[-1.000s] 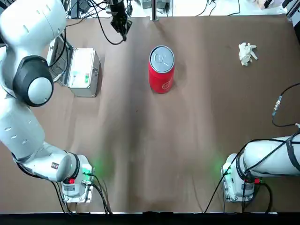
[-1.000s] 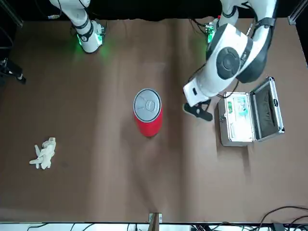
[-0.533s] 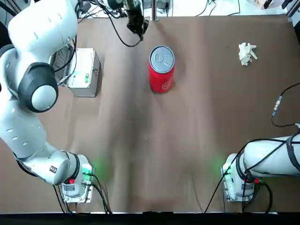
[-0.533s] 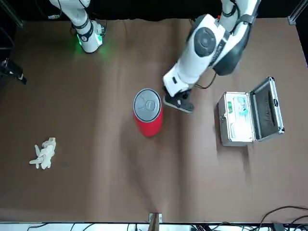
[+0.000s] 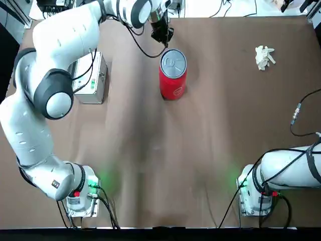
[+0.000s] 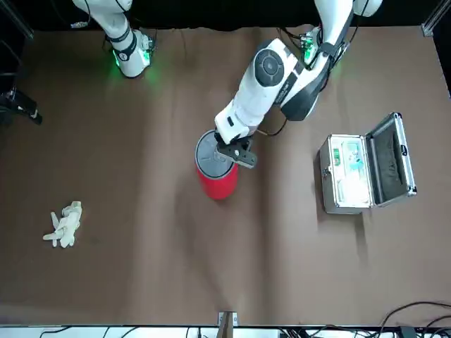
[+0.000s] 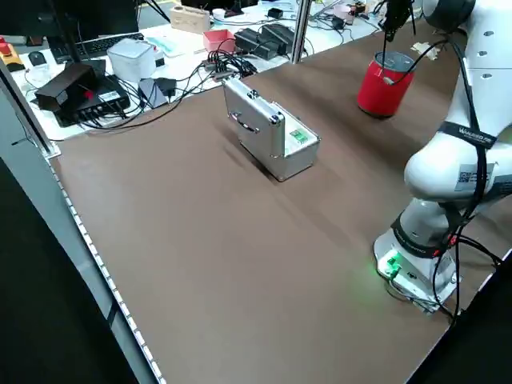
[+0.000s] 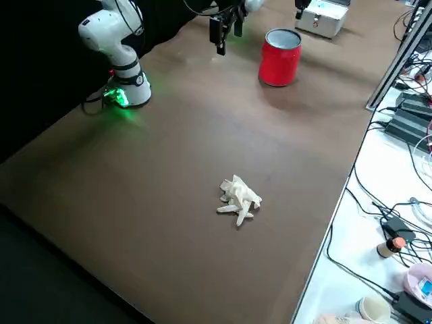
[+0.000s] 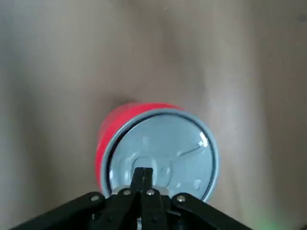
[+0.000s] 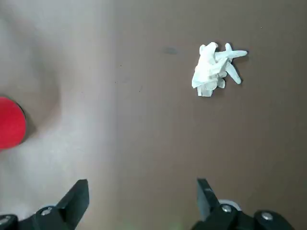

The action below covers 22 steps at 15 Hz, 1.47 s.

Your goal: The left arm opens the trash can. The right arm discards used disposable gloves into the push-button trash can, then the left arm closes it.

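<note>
Gloves (image 8: 239, 200) lie bunched on the table (image 8: 169, 223), on the right arm's side and well apart from the red trash can (image 5: 173, 75). We think they are placed there so that the right arm can take them without crossing the left arm (image 5: 65, 37). The can stands upright between the two working sides, with its round lid (image 9: 163, 151) closed, so both arms may reach it.

The left tool (image 9: 143, 178) is over the lid's edge, its two fingers pressed together and empty. We judge that it is held so to push the button as one narrow tip; whether it already touches the lid, we cannot quite tell from these views. The right tool (image 10: 144, 191) waits above its side of the table with fingers spread, holding nothing, probably until the can is opened.
</note>
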Available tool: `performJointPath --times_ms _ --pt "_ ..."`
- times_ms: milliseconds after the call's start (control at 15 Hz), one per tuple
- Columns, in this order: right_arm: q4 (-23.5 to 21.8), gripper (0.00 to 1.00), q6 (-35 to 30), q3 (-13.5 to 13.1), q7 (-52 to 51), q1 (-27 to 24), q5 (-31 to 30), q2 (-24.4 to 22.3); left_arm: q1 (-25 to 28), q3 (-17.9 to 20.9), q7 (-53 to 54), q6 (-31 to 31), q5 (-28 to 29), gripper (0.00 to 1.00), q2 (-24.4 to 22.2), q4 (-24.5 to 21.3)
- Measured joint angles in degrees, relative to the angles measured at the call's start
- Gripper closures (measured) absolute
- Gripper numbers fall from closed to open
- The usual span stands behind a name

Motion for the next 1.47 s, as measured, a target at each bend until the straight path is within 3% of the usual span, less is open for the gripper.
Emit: performJointPath --times_ms 467,667,1467 --pt "-0.03 0.01 0.01 0.03 0.00 0.02 0.00 0.08 -4.77 0.32 -6.58 10.34 4.88 0.99 4.52 0.00" --pt "-0.04 0.01 0.01 0.03 0.00 0.02 0.00 0.12 -5.70 0.39 -9.04 11.13 7.31 0.99 6.03 0.03" --pt "-0.06 0.01 -0.11 0.03 0.00 0.03 0.00 0.44 -8.04 0.81 -10.30 13.42 8.43 0.99 8.32 0.14"
